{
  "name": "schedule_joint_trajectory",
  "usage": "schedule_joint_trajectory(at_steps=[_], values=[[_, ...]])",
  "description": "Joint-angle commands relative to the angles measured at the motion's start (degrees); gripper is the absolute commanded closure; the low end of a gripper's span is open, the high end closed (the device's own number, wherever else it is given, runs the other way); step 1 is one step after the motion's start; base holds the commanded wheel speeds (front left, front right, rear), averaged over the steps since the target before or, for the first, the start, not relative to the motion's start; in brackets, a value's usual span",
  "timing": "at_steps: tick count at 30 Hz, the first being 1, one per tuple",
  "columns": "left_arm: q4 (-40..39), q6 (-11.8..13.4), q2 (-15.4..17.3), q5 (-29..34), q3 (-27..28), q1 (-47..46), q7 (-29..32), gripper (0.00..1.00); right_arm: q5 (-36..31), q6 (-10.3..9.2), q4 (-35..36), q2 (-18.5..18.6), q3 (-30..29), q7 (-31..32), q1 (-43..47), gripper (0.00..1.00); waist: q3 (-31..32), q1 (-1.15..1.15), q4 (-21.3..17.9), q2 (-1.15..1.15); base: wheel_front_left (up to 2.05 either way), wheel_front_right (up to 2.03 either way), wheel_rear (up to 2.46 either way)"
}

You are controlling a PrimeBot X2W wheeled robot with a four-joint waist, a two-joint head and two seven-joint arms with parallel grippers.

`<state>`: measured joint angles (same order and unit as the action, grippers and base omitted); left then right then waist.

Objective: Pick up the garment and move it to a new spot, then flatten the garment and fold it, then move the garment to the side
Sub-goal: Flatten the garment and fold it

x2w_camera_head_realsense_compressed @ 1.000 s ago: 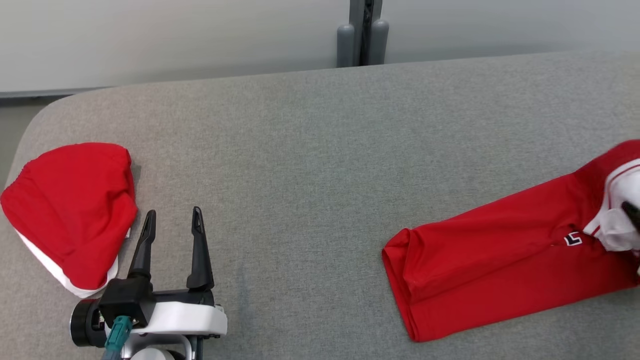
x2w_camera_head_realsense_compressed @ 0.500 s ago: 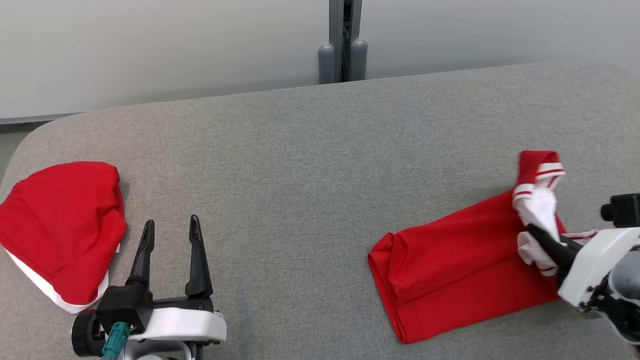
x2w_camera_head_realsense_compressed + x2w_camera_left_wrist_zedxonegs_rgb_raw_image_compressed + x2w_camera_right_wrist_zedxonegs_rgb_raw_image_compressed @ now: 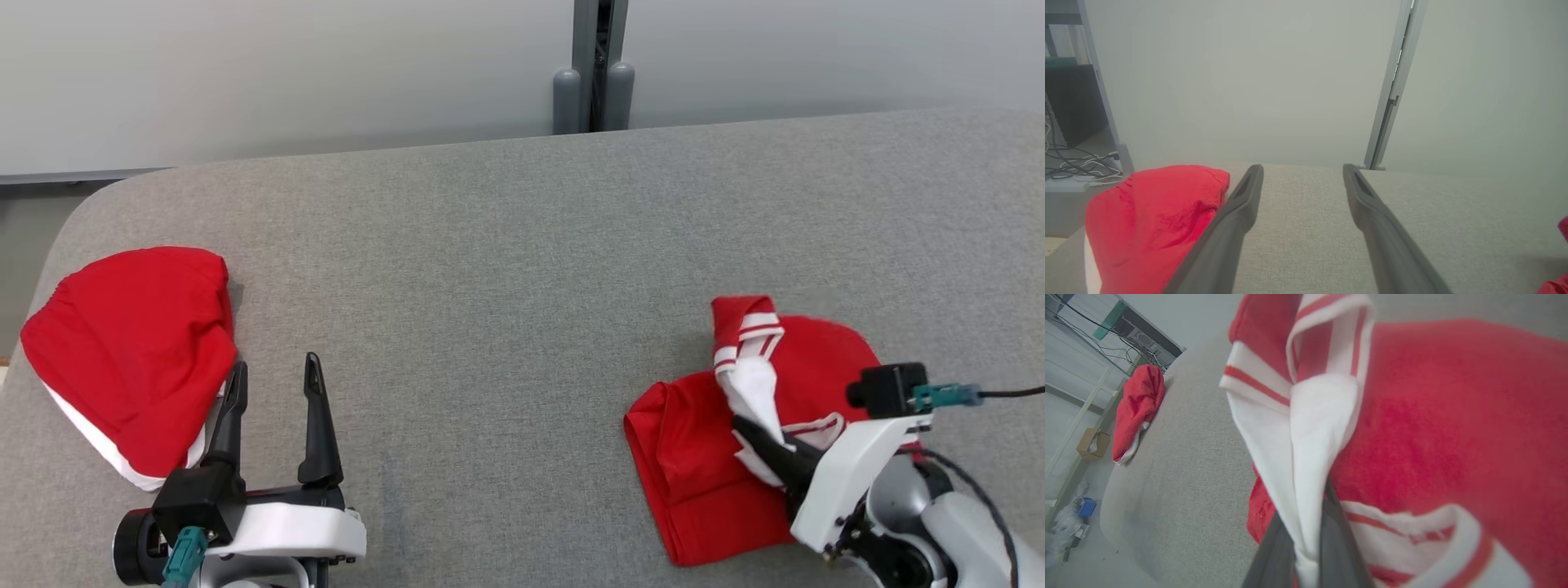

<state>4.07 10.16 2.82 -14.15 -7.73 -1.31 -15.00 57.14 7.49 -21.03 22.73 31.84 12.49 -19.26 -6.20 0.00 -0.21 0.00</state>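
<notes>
Red cloth sits bundled at the far left of the grey padded table [image 3: 490,269]: a folded red piece [image 3: 131,351] with a white edge along its lower side, near the table's rounded corner. Just to its right the left gripper [image 3: 273,371] hovers with its two dark fingers spread wide and nothing between them. Its outer finger lies right against the cloth's edge in the head view, though whether it touches cannot be told. The left wrist view shows the same parted fingers over bare grey fabric, with the red piece on their left.

At the back middle, a grey post [image 3: 593,73] stands behind the table against a pale wall.

Right of centre, on the near part of the table, lies the garment [image 3: 694,457], red and doubled over on itself. Its white collar [image 3: 747,359], trimmed with red stripes, is lifted above the red body. The right gripper [image 3: 755,437] is clamped on that collar, its fingers pointing up and to the left. In the right wrist view the white cloth runs down between the two grey fingers.
</notes>
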Motion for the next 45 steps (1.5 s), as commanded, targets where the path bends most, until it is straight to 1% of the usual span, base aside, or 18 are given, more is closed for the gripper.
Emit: schedule_joint_trajectory(at_steps=[1,4,6,12,16,19,20,21,24,26,28,36,40,43,44,45], values=[[-0.03,-0.16,0.17,0.00,0.24,0.71,-0.21,0.00,-0.67,0.00,0.50,-0.22,-0.47,0.41,1.04,1.00,0.05,0.00,0.26,0.00,0.00,0.00,0.00],[0.10,-0.01,0.19,-0.09,0.00,0.99,-0.21,0.00,-2.72,0.00,1.68,-1.78,-0.71,1.75,2.43,1.00,0.14,0.00,0.67,0.00,0.00,0.00,0.00],[0.30,-0.02,0.19,-0.13,-0.19,0.68,-0.21,0.00,-4.51,0.00,3.07,-2.14,-0.48,2.63,3.36,1.00,0.11,0.00,0.89,0.00,0.00,0.00,0.00],[0.51,0.17,0.19,-0.32,-0.30,0.34,-0.21,0.00,-7.00,0.00,5.70,-4.25,-2.04,4.95,5.62,1.00,0.06,0.00,1.13,0.00,0.00,0.00,0.00],[0.47,0.19,0.17,-0.50,-0.37,0.16,-0.21,0.00,-8.35,0.00,6.64,-5.77,-2.75,6.37,6.37,1.00,-0.04,0.00,1.27,0.00,0.00,0.00,0.00],[0.59,0.26,0.18,-0.65,-0.56,-0.08,-0.21,0.00,-9.07,0.00,6.00,-6.69,-3.16,7.34,6.89,1.00,-0.29,0.00,1.44,0.00,0.00,0.00,0.00],[0.59,0.38,0.17,-0.69,-0.89,-0.21,-0.21,0.00,-10.38,0.00,5.04,-6.53,-3.66,7.21,6.65,0.73,-0.43,0.00,1.64,0.00,0.00,0.00,0.00],[0.58,0.48,0.19,-0.76,-1.06,-0.25,-0.21,0.00,-10.79,0.00,4.65,-6.60,-3.95,6.86,6.58,0.00,-0.50,0.00,1.76,0.00,0.00,0.00,0.00],[0.54,0.66,0.19,-0.91,-1.13,-0.30,-0.21,0.00,-10.89,0.00,5.16,-7.42,-4.40,6.91,6.43,0.00,-0.66,0.00,1.96,0.00,0.00,0.00,0.00],[0.53,0.65,0.19,-0.91,-0.94,-0.15,-0.21,0.00,-11.23,0.00,6.61,-7.14,-4.03,7.33,6.17,0.00,-0.68,0.00,1.91,0.00,0.00,0.00,0.00],[0.65,0.51,0.17,-0.82,-0.77,0.07,-0.21,0.00,-12.05,0.00,8.80,-6.71,-2.81,7.94,5.87,0.00,-0.59,0.00,1.79,0.00,0.00,0.00,0.00],[0.88,0.34,0.19,-0.66,-0.38,0.39,-0.21,0.00,-13.94,0.00,19.06,-7.18,-1.89,11.42,6.87,0.00,0.25,0.00,0.83,0.00,0.00,0.00,0.00],[0.76,0.34,0.18,-0.62,-0.12,0.74,-0.21,0.00,-14.76,0.00,25.00,-7.48,-4.27,12.89,7.03,0.00,0.61,0.00,0.47,0.00,0.00,0.00,0.00],[0.55,0.30,0.18,-0.53,0.04,0.91,-0.21,0.00,-16.55,0.00,28.97,-7.35,-8.18,12.76,6.17,0.00,0.64,0.00,0.28,0.00,0.00,0.00,0.00],[0.55,0.30,0.18,-0.53,0.04,0.91,-0.21,0.00,-16.55,0.00,28.97,-7.35,-8.18,12.76,6.17,0.00,0.64,0.00,0.28,0.00,0.00,0.00,0.00],[0.44,0.26,0.18,-0.46,0.06,0.92,-0.21,0.00,-17.48,0.00,30.11,-7.20,-9.92,12.16,5.66,0.00,0.62,0.00,0.23,0.00,0.00,0.00,0.00]])
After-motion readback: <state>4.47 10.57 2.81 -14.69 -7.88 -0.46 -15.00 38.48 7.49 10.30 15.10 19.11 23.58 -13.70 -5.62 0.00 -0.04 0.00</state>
